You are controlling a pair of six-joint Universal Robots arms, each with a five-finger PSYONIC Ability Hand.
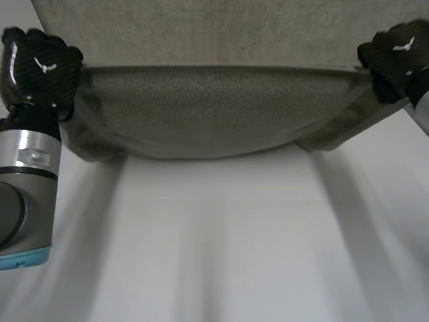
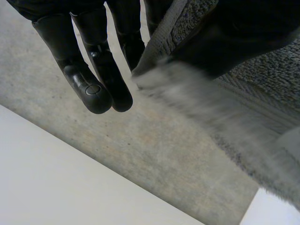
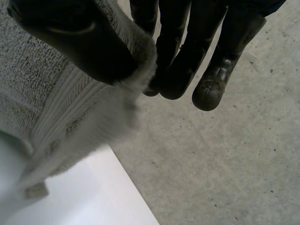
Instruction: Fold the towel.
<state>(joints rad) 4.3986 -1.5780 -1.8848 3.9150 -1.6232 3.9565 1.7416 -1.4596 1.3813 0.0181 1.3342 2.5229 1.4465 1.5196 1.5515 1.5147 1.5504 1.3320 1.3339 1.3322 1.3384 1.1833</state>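
A grey-green towel (image 1: pixel 214 111) hangs lifted along its far edge, sagging between my two hands; the rest of it hangs above the table. My left hand (image 1: pixel 41 67) pinches the towel's far left corner; in the left wrist view the thumb (image 2: pixel 243 33) presses the cloth (image 2: pixel 262 89) against the fingers (image 2: pixel 93 89). My right hand (image 1: pixel 397 57) holds the far right corner; in the right wrist view its thumb (image 3: pixel 79 37) clamps the towel's hem (image 3: pixel 70 117) against the fingers (image 3: pixel 206 89).
The white table (image 1: pixel 214 241) lies bare in front of the towel. Below both hands the towel hangs clear of the table. My left forearm (image 1: pixel 27 194) stands at the near left.
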